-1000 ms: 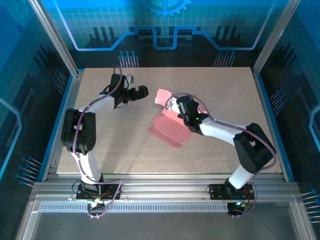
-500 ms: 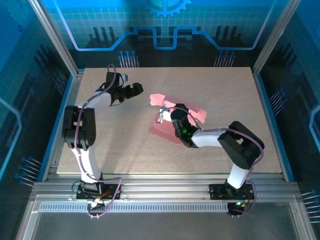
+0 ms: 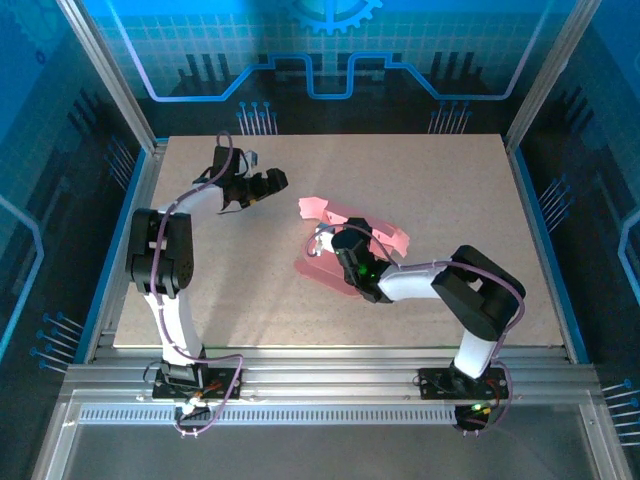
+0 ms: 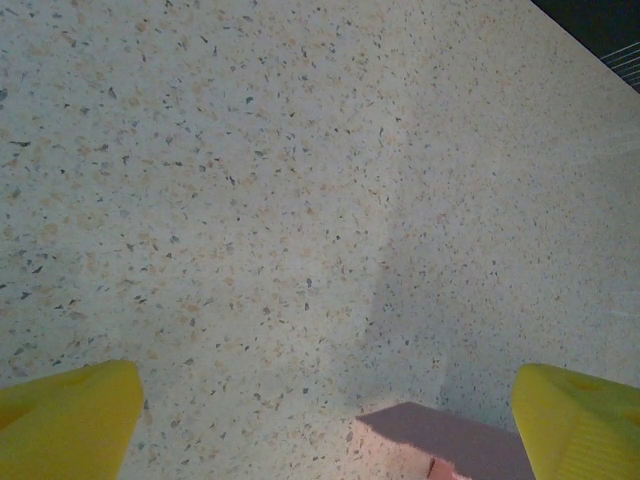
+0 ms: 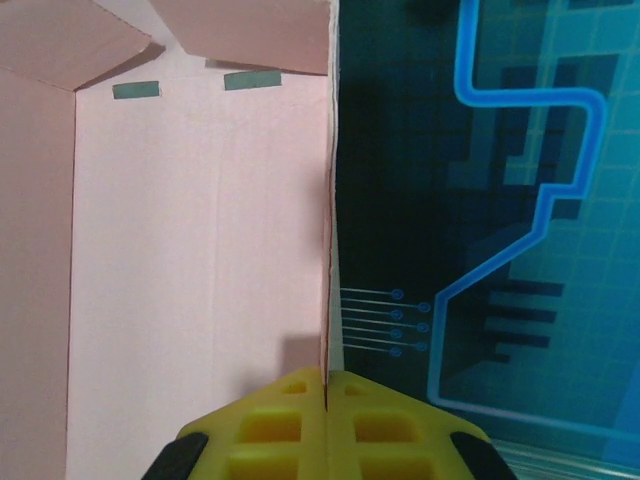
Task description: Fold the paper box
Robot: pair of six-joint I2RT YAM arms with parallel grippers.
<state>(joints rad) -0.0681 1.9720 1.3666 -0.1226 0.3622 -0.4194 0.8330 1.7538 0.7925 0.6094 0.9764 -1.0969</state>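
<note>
The paper box (image 3: 316,266) sits at the middle of the worktop (image 3: 250,290), partly raised. The right claw (image 5: 327,385) is clamped on one upright panel edge. The left claw (image 3: 272,183), jaws wide and empty, stands near the box on its far-left side and is free for the next fold.

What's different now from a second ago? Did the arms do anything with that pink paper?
The right gripper, shut on the paper box's edge, pulled it left and nearer the bases, its arm folding in. The left gripper drew back slightly leftward. Unchanged: right grip kept, left gripper open and holding nothing.
</note>
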